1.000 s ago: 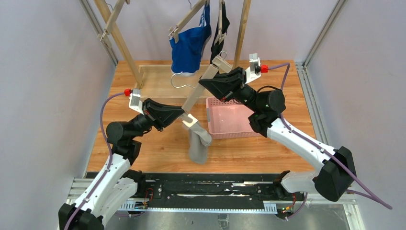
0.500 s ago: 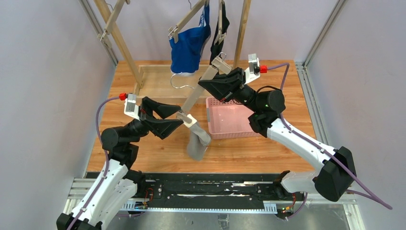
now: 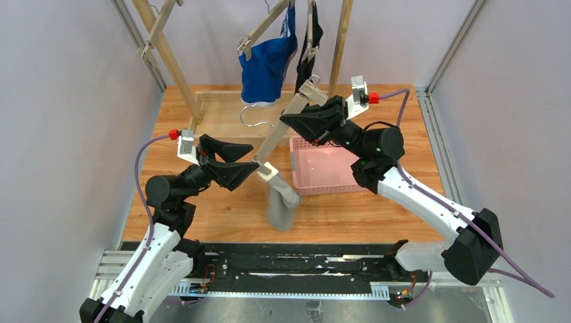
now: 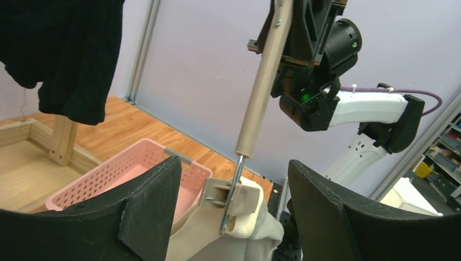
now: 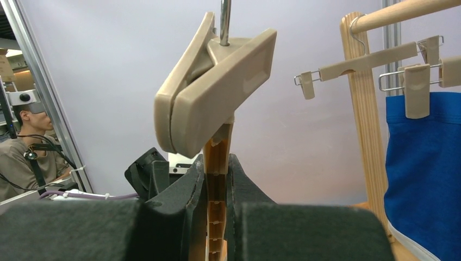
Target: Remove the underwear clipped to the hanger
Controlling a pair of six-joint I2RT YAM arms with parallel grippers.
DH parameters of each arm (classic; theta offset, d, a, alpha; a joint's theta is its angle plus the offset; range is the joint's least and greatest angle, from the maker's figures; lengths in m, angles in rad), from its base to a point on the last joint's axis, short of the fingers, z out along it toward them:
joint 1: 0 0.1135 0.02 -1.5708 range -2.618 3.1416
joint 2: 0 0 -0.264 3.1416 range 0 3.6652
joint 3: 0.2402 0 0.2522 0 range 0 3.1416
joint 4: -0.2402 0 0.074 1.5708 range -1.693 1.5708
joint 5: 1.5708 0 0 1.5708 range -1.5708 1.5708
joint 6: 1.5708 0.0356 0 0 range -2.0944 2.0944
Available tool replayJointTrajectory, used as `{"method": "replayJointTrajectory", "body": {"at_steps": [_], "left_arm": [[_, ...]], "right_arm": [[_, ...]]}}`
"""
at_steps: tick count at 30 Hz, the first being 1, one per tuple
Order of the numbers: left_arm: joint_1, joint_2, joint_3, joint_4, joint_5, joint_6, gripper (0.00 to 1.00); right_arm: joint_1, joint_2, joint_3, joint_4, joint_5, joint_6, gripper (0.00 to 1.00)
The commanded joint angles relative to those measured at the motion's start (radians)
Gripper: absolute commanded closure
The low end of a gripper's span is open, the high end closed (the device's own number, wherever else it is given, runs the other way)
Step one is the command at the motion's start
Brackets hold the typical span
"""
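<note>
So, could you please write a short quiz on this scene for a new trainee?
1. True or false: the left gripper stands open by the beige plastic clip that holds the light grey fabric briefs.
2. What does the right gripper clamp? A) long beige hanger bar B) pink plastic basket C) purple cable
3. How many briefs hang at the wooden rack?
Key: 1 true; 2 A; 3 two, the bright blue briefs and the black briefs.

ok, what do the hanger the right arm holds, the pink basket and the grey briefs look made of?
hanger: beige moulded plastic, matte, with ribs showing in the right wrist view. Its clip wire looks like bare metal.
pink basket: plastic with a slight sheen and perforated walls.
grey briefs: soft knit fabric, possibly cotton. They have a ribbed edge and hang limp.
</note>
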Motion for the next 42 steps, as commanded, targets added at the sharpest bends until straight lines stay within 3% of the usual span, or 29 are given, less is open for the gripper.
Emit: {"method": "replayJointTrajectory", "body": {"at_steps": [1, 22, 25, 29, 31, 32, 33, 35, 39, 42], "left_arm": [[-0.002, -0.019, 0.014, -0.021, -0.038, 0.041, 0.23], [-0.003, 0.014, 0.024, -0.020, 0.022, 0.013, 0.25], [-0.002, 0.007, 0.020, -0.001, 0.024, 0.011, 0.39], [-0.002, 0.012, 0.020, 0.033, 0.015, 0.000, 0.97], [-0.003, 0.020, 0.017, 0.060, 0.011, -0.016, 1.00], [-0.003, 0.026, 0.018, 0.073, 0.012, -0.025, 0.97], [-0.003, 0.029, 0.020, 0.082, 0.017, -0.033, 0.86], [-0.002, 0.030, 0.028, 0.086, 0.018, -0.045, 0.52], [-0.003, 0.020, 0.048, 0.080, 0.010, -0.041, 0.31], [-0.003, 0.021, 0.067, 0.080, 0.009, -0.039, 0.22]], "right_arm": [[0.005, -0.049, 0.020, 0.052, -0.006, 0.011, 1.00], [0.005, 0.016, 0.086, 0.098, 0.013, 0.026, 0.99], [0.004, 0.012, 0.077, 0.087, 0.015, 0.021, 1.00], [0.005, 0.004, 0.060, 0.081, 0.023, 0.016, 0.99], [0.005, 0.003, 0.056, 0.079, 0.021, 0.015, 0.99], [0.005, 0.004, 0.056, 0.074, 0.017, 0.015, 0.99], [0.005, 0.003, 0.055, 0.069, 0.016, 0.014, 0.99], [0.005, -0.001, 0.056, 0.057, 0.012, 0.009, 0.99], [0.005, -0.008, 0.051, 0.053, 0.011, 0.004, 0.99], [0.004, -0.007, 0.054, 0.059, 0.002, 0.015, 0.99]]}}
